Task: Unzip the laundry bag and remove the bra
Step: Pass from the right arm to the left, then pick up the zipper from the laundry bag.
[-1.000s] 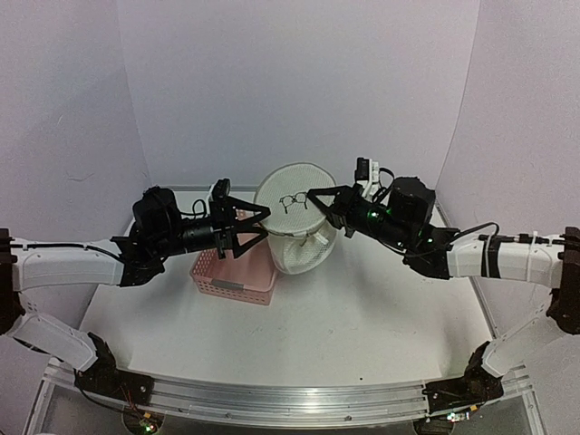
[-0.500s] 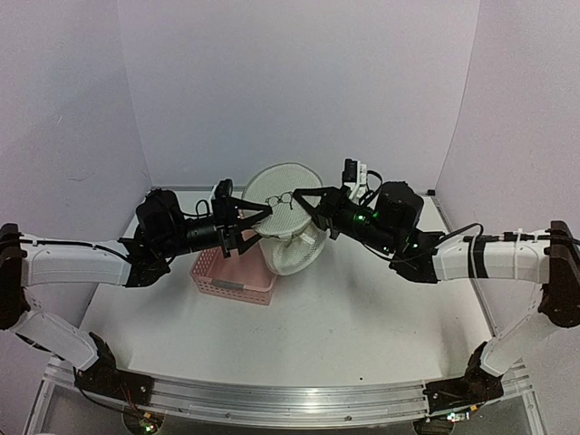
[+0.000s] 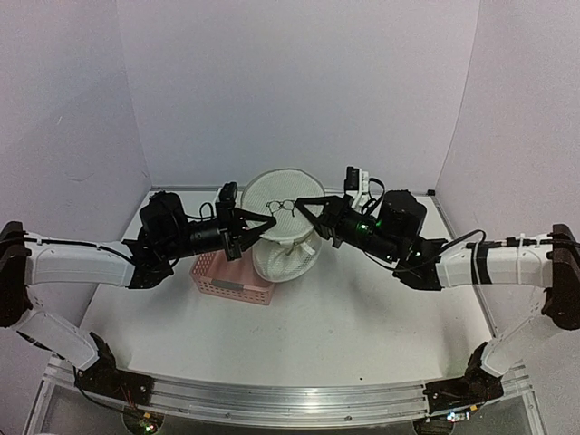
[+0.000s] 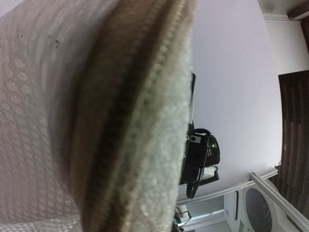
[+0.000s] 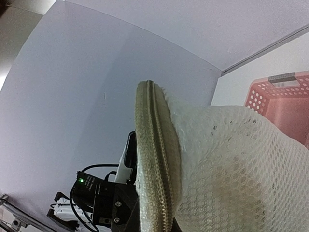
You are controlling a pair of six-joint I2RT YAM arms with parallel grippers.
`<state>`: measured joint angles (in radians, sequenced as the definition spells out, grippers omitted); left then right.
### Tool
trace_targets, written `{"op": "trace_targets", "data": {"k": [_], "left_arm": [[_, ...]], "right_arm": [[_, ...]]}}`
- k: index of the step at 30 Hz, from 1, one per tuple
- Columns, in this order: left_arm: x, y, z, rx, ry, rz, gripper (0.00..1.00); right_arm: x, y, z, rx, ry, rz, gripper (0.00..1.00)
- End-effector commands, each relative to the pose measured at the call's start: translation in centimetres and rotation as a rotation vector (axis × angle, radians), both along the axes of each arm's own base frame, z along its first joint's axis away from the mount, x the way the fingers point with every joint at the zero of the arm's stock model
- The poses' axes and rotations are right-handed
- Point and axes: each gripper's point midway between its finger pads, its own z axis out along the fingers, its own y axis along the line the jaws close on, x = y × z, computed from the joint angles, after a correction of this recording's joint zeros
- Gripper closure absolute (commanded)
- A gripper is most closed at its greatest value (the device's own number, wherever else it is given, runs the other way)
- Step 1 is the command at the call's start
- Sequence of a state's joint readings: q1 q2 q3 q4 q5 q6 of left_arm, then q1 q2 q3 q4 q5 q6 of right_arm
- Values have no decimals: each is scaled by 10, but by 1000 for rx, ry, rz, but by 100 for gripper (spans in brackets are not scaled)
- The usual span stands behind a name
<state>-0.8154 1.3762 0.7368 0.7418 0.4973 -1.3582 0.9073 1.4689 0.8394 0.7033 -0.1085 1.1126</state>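
White mesh laundry bag (image 3: 286, 258) is propped up near the middle of the far edge of the table (image 3: 344, 335), strung between the two arms. Its top hoop is tipped so the round face with the little black drawing shows from above. The mesh body sags below that, and I honestly can't tell if the bottom rests on the table or hangs just off it. The left gripper (image 3: 270, 218) has its tips pinched onto the hoop rim from the left, and the right gripper (image 3: 301, 205) does the same from the right. The left wrist view doesn't show its own fingers, just the rim jammed right up against the lens, so I'm reading the pinch off the overhead shot. A pink basket (image 3: 227, 281) sits just beside the bag on its left, low down. From the right wrist you can see the zipper (image 5: 155, 159) running along the tan rim, and it looks closed along the stretch in view. I can't spot the pull anywhere. The bra isn't visible as such either, so my guess is it's inside, behind the mesh. So I'd call this the very start of the unzip step: bag presented, nothing opened yet. For the next move, one gripper probably needs to keep the hoop steady. The other would let go, find the pull tab and drag it round the rim, and that's fiddly on something this floppy.
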Motion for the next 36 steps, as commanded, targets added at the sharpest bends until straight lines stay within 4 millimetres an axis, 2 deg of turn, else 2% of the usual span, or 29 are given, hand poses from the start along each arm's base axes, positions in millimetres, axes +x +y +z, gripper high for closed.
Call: {"op": "trace_targets", "data": {"k": [1,3,5,7,11,18,25,28,36], "left_arm": [[1,6,31,-73,-90,25,100],[3,9,32,-75,-93,40,100],[6,12,30,-75,-85,59,100],[9,14,29,-75,-82,77,100],[15,16,29,-73,-88,108,100],[28,16,27,-45,-87,166,100],[43,20,21,42,-78,251,100],[47,23,20,81,-81,283,100],[47,27,24,99,-78,299,100]], "right_arm": [[-16,-16,35,3,-113,-9,74],[-19,-22,30,-56,-120,-18,54],[-21,-31,20,-105,-114,-36,38],[-24,-41,9,-148,-102,-59,33],[-31,-57,-6,-216,-70,-77,31],[-48,-55,-7,-300,-44,-15,32],[-71,-12,2,-313,-35,150,34],[-71,3,1,-320,-14,167,36],[-57,33,-10,-365,35,155,44]]}}
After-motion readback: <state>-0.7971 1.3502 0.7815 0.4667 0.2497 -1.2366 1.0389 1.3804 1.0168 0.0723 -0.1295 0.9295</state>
